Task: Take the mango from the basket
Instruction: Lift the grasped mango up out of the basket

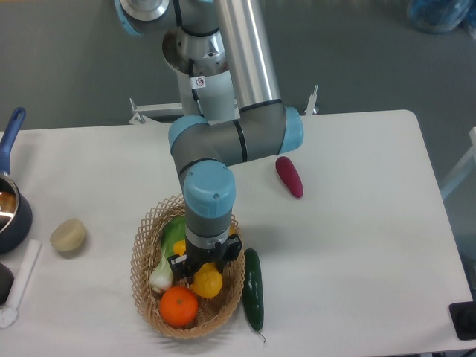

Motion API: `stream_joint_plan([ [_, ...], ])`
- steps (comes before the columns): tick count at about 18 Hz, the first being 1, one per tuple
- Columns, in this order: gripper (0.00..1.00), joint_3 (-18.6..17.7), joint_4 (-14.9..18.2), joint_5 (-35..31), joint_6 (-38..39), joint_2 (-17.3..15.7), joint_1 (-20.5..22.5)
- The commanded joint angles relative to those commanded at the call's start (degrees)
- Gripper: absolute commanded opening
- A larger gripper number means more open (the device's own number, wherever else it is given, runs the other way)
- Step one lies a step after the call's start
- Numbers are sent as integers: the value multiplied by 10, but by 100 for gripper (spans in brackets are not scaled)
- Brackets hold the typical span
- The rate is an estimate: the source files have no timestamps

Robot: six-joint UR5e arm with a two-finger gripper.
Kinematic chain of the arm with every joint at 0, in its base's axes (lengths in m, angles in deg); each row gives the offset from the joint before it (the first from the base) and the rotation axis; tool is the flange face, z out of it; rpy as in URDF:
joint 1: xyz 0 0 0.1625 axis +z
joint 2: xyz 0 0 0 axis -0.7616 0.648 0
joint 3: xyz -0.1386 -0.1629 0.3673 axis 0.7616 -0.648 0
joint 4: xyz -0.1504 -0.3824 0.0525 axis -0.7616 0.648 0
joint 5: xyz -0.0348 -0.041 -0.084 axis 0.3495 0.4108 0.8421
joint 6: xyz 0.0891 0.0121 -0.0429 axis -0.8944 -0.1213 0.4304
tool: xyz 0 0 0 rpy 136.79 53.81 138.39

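The light tan wicker basket (143, 256) sits at the front middle of the table. A smooth yellow fruit, the mango (208, 284), lies in its right half, beside the round orange (179, 306). My gripper (206, 269) points straight down into the basket. Its dark fingers stand on either side of the mango's top. The wrist hides the fingertips, so I cannot tell whether they press on the fruit. Another bit of yellow (179, 248) shows behind the gripper, mostly hidden.
The basket also holds a leek-like vegetable, green at the top and white at the bottom. A cucumber (253, 288) lies just right of the basket. A purple vegetable (289, 177) lies farther back, a potato (68, 236) to the left, and a blue pot (10, 212) at the left edge.
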Motion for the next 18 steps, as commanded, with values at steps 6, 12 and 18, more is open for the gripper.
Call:
stream_joint_plan([
  [6, 34, 54, -2, -83, -118, -19, 10],
  [12, 34, 68, -6, -77, -307, -30, 73],
  [18, 34, 62, -2, -18, -438, -58, 126],
])
